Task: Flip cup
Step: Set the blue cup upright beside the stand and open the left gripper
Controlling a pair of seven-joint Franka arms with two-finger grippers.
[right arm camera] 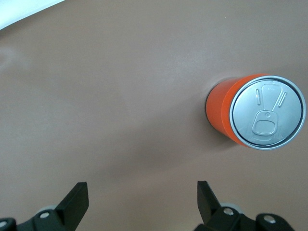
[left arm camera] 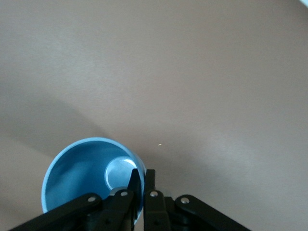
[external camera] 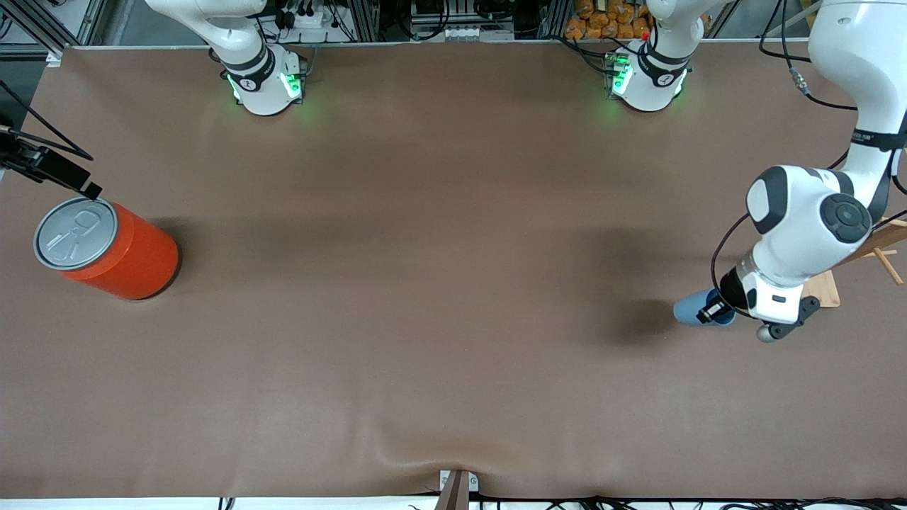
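The light-blue cup [external camera: 691,309] is at the left arm's end of the table, partly hidden under the left hand. My left gripper [external camera: 712,310] is shut on its rim. In the left wrist view the cup [left arm camera: 77,168] shows its open mouth and darker blue inside. My left gripper [left arm camera: 143,174] pinches the wall there, one finger inside and one outside. I cannot tell whether the cup rests on the table or hangs just above it. My right gripper [external camera: 91,189] waits, open and empty [right arm camera: 142,190], over the table beside the orange can.
A large orange can [external camera: 113,248] with a grey pull-tab lid stands at the right arm's end, also in the right wrist view [right arm camera: 260,113]. A wooden stand [external camera: 827,289] sits beside the cup at the table's edge. The brown table cover [external camera: 453,283] is wrinkled at the near edge.
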